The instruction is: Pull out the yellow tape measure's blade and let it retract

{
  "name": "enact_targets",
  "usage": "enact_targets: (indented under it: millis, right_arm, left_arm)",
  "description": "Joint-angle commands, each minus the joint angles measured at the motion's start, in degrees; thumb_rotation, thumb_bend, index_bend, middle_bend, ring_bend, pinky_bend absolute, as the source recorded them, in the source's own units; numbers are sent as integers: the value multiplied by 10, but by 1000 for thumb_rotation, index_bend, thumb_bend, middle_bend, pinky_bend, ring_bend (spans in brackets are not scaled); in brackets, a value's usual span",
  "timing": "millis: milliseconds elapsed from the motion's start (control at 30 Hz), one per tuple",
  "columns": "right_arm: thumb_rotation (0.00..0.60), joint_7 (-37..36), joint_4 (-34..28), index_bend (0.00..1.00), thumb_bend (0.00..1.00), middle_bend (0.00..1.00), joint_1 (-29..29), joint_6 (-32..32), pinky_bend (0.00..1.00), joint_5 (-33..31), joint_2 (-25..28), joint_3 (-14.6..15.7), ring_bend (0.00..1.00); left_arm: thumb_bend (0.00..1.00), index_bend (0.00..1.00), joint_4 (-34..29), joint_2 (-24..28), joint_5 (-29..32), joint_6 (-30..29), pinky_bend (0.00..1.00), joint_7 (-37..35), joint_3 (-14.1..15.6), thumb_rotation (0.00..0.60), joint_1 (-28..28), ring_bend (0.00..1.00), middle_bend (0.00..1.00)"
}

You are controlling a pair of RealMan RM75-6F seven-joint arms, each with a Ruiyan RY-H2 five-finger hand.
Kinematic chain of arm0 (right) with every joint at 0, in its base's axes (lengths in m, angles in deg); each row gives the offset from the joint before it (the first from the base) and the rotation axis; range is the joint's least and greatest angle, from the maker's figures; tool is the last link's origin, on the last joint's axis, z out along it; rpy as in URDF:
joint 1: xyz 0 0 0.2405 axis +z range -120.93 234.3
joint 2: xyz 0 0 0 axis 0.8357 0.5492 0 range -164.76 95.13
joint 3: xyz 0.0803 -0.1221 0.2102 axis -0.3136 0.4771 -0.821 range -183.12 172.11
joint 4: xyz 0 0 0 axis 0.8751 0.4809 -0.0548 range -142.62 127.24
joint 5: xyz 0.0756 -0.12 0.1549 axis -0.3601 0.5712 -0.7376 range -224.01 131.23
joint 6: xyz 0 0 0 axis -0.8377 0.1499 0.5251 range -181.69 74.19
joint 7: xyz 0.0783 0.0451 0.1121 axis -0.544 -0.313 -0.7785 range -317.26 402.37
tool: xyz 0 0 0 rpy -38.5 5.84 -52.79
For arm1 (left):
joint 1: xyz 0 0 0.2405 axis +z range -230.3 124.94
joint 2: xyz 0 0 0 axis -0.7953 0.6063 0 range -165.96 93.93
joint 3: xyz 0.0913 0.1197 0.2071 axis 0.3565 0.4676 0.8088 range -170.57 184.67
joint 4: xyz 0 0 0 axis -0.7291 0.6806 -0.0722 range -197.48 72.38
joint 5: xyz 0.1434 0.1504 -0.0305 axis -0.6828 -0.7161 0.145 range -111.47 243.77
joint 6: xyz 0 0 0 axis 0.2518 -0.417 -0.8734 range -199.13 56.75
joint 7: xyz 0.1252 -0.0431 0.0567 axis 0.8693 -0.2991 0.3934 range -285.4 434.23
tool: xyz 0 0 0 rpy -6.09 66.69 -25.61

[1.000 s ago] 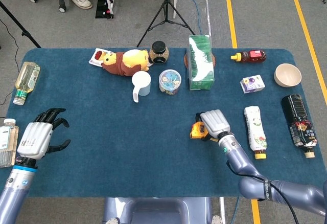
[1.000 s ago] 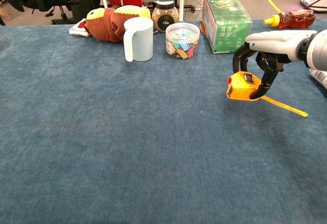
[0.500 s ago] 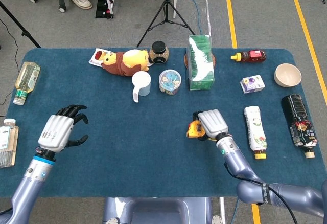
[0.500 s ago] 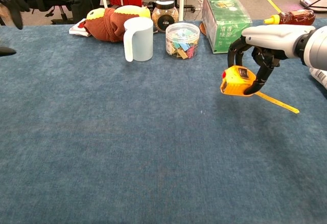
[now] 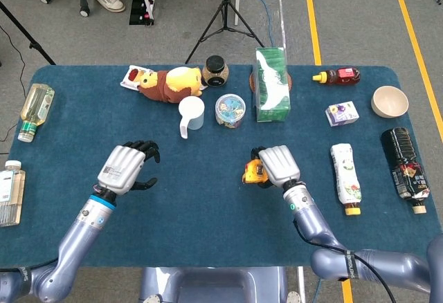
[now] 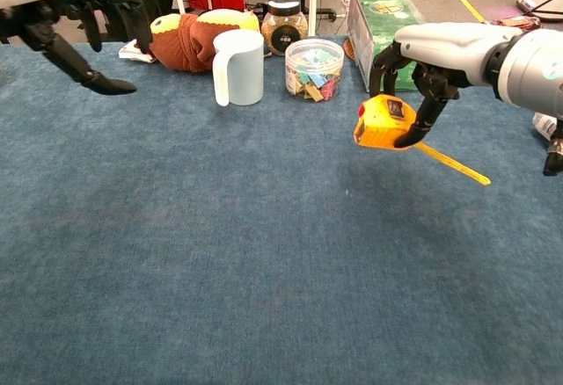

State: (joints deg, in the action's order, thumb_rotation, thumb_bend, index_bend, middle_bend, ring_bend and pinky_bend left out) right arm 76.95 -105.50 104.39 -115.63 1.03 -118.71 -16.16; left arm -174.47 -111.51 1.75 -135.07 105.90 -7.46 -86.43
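My right hand (image 5: 275, 166) (image 6: 420, 61) grips the yellow tape measure (image 5: 251, 171) (image 6: 383, 123) and holds it above the blue table (image 5: 201, 206). A short length of yellow blade (image 6: 450, 163) sticks out of the case, slanting down to the right. My left hand (image 5: 126, 167) (image 6: 62, 11) hovers over the left-middle of the table, fingers apart, holding nothing, well away from the tape measure.
Along the back stand a plush toy (image 5: 166, 83), white mug (image 5: 192, 115), clear tub of clips (image 5: 230, 109), dark-lidded jar (image 5: 216, 71) and green box (image 5: 271, 85). Bottles (image 5: 345, 173) (image 5: 405, 168), a small carton (image 5: 342, 114) and a bowl (image 5: 390, 101) lie right; two bottles (image 5: 34, 111) lie left.
My right hand has carried the tape measure leftward and slightly up, blade still out. My left hand has swept from the table's left edge in toward the middle.
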Motion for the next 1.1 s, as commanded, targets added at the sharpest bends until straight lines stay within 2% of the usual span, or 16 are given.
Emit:
enact_targets:
  millis: [33, 300, 567, 633, 700, 900, 1000, 1100]
  right_arm:
    - [598, 2, -5, 654, 286, 690, 2, -7, 739, -4, -4, -7, 762]
    - [598, -2, -15, 654, 286, 690, 6, -22, 741, -10, -14, -25, 763]
    - [599, 6, -6, 654, 286, 690, 12, -28, 741, -20, -25, -30, 763]
    - [598, 10, -3, 654, 286, 690, 14, -29, 741, -22, -28, -30, 763]
    - [599, 13, 1, 654, 287, 690, 15, -30, 741, -25, -31, -31, 763]
    - [599, 20, 11, 654, 287, 690, 21, -34, 742, -43, -42, -39, 763]
    - [598, 23, 14, 654, 287, 690, 25, -38, 743, -50, -49, -44, 763]
    - [599, 26, 16, 654, 286, 690, 28, -39, 742, -58, -53, -49, 763]
  left_arm:
    - [182, 447, 12, -25, 19, -5, 424, 13, -10, 600, -19, 350, 352]
    - [173, 480, 46, -75, 41, -2, 482, 23, -18, 600, -52, 418, 412]
    - [158, 494, 87, -125, 58, -3, 537, 21, -21, 593, -82, 485, 486]
    - [144, 493, 95, -134, 63, -2, 537, 21, -22, 551, -88, 486, 487]
    - [132, 494, 104, -144, 67, -5, 538, 24, -23, 475, -94, 495, 494]
    - [122, 500, 130, -177, 76, -19, 547, 19, -26, 355, -105, 518, 512]
    - [124, 500, 142, -194, 81, -26, 547, 14, -29, 316, -109, 519, 512]
    - [126, 500, 151, -203, 84, -26, 547, 19, -28, 306, -116, 519, 512]
